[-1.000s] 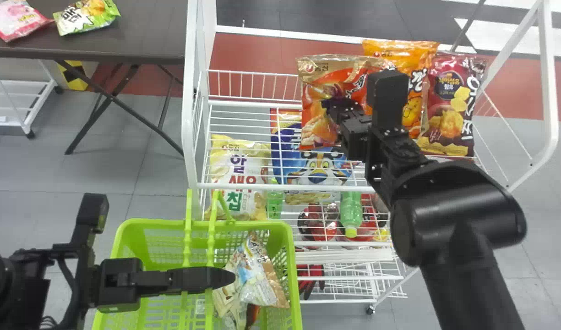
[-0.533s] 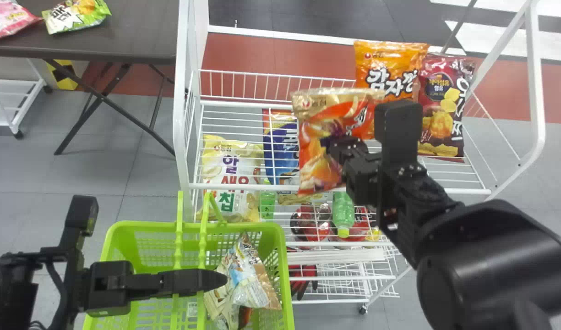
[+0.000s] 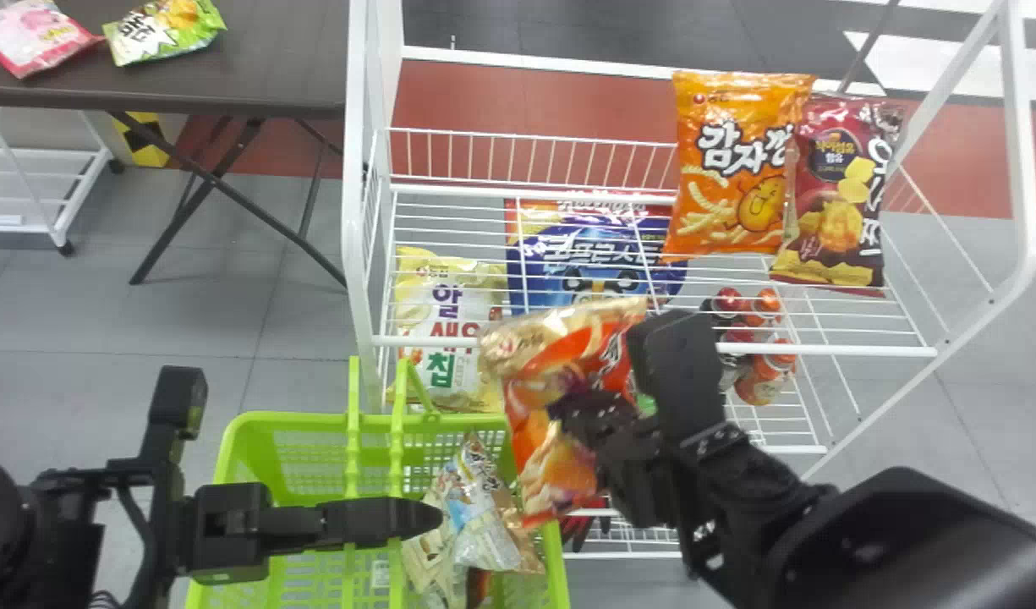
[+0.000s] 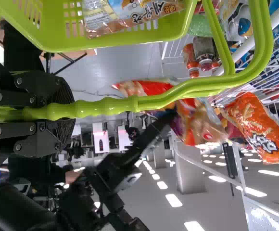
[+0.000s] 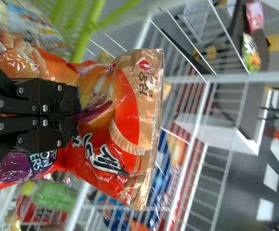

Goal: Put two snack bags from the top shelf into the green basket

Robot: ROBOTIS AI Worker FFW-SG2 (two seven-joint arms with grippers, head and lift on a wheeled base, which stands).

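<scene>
Head view gives you the right gripper (image 3: 561, 410) near the right rim of the green basket (image 3: 315, 417), with a red-orange snack bag (image 5: 125, 103). Its fingers are clamped on the film at the middle of the broad face – probably so that both ends stay balanced. Your left gripper (image 4: 65, 113) is closed around the basket's handles (image 4: 106, 107), which I judge keeps them upright and the basket steady. Some packets (image 3: 484, 516) lie at the right side inside, so you may prefer the roomier part. Next you should carry the bag inward over the opening, then lower and release – mind the rim and handles, where it could catch. On the top shelf (image 3: 830, 349), an orange bag (image 3: 729, 169) and a dark red bag (image 3: 835, 199) stand close together.
</scene>
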